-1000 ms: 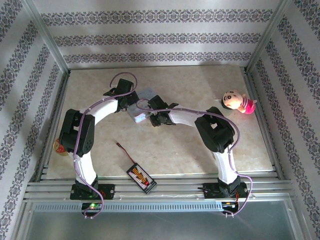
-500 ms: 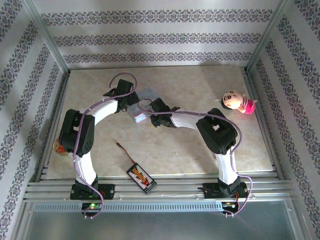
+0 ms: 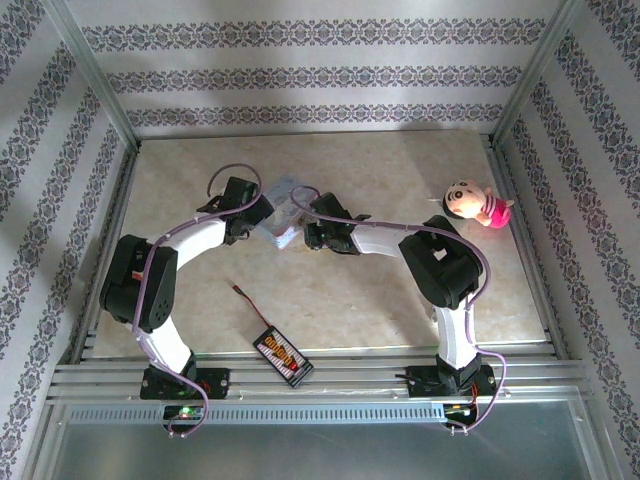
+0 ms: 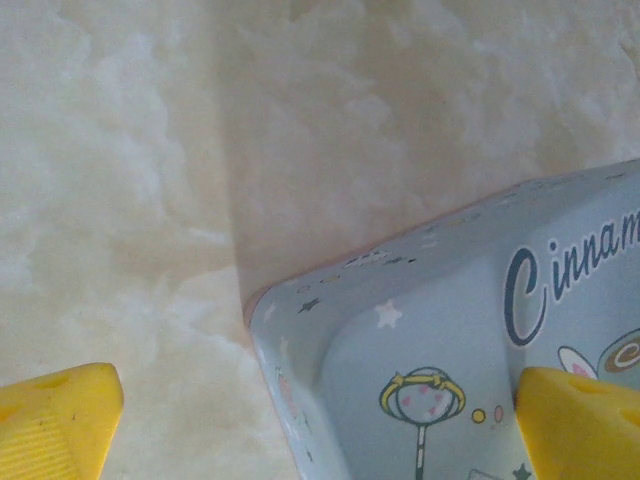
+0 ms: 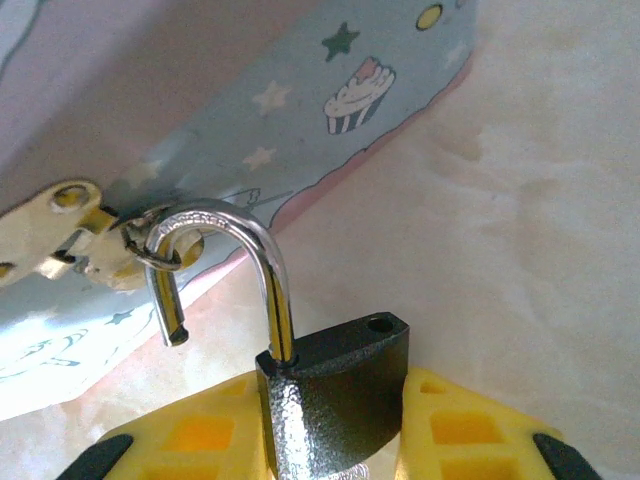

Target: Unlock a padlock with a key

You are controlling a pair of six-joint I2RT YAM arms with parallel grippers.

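The left arm has pulled its big elbow back from the light-blue cartoon tin box (image 3: 280,211). The right arm has stayed by the tin's near side.

The small dark metal padlock (image 5: 335,390) hangs right at the tin's edge. Its shiny silver loop (image 5: 262,250) is hooked through the pale metal latch (image 5: 70,225) on the tin. One end of the loop is out of its hole and hangs free. I think that means the padlock is already open, and it just needs to be lifted off the latch.

The right claw (image 5: 330,425) squeezes the padlock's dark body tight between its two yellow fingers.

The left claw (image 4: 320,425) sits over a corner of the tin. Its yellow fingers are spread far apart and hold nothing. One is over the tin's lid, and the other is over the pale stone-look table (image 4: 150,150) beside the tin.
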